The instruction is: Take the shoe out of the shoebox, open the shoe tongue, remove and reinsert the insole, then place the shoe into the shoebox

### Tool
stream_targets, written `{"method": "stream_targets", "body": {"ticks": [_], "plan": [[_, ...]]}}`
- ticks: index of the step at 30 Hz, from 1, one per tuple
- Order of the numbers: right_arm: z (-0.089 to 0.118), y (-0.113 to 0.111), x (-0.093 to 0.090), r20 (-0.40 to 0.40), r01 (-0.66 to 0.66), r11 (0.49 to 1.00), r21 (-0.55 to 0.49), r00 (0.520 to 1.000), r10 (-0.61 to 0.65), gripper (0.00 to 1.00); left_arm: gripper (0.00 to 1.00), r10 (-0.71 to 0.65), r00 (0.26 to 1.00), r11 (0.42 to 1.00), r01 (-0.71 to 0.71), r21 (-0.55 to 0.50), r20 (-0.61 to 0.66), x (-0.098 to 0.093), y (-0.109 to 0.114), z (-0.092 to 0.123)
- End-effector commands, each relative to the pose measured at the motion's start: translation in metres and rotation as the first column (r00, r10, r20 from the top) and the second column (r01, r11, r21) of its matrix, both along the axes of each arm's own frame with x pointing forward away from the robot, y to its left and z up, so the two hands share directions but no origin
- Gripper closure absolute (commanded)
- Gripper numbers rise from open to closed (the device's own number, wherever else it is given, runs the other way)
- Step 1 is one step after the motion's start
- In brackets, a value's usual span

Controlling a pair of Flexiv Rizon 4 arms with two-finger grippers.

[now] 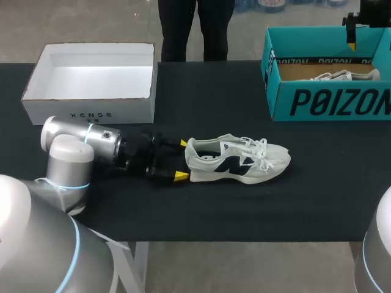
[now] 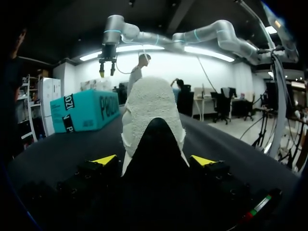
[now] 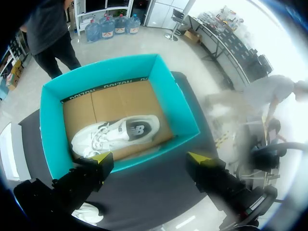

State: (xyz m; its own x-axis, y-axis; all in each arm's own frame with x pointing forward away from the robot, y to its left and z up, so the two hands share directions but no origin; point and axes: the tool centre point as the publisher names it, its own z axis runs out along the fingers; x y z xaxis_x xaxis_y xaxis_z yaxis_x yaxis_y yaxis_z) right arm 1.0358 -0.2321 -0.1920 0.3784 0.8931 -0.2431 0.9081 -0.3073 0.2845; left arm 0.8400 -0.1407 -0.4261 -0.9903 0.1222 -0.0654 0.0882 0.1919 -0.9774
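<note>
A white sneaker with a dark logo (image 1: 238,160) stands upright on the black table, toe to the right. My left gripper (image 1: 182,160) is at its heel, open, one yellow tip on each side. In the left wrist view the heel (image 2: 151,110) stands between the fingertips (image 2: 105,159) with small gaps. A second white shoe (image 3: 115,136) lies in the teal shoebox (image 1: 330,101) at the back right. My right gripper (image 1: 352,38) hangs high above that box, open and empty; its own view looks straight down into the shoebox (image 3: 50,125) past my right gripper (image 3: 150,158).
An open white box (image 1: 91,111) stands at the back left, close behind my left arm (image 1: 91,146). The black table cloth (image 1: 232,213) runs bare in front of the shoe. A person stands beyond the far edge.
</note>
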Motion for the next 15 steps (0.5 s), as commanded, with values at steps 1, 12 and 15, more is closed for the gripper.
{"method": "stream_targets", "body": {"ticks": [1, 12, 15], "plan": [[0.0, 0.0, -0.001, 0.002, 0.0, 1.0, 0.0, 1.0, 0.0, 0.0, 0.0, 0.001, 1.0, 1.0, -0.001, 0.006, -0.001, -0.001, -0.007, 0.001], [0.0, 0.0, -0.001, 0.002, 0.0, 1.0, 0.0, 1.0, 0.0, 0.0, 0.0, 0.021, 1.0, 1.0, -0.021, 0.014, -0.005, 0.001, -0.018, -0.005], [0.0, 0.0, -0.001, 0.002, 0.0, 1.0, 0.0, 1.0, 0.0, 0.0, 0.0, 0.036, 0.999, 0.999, -0.036, 0.013, 0.002, 0.002, -0.019, -0.007]]}}
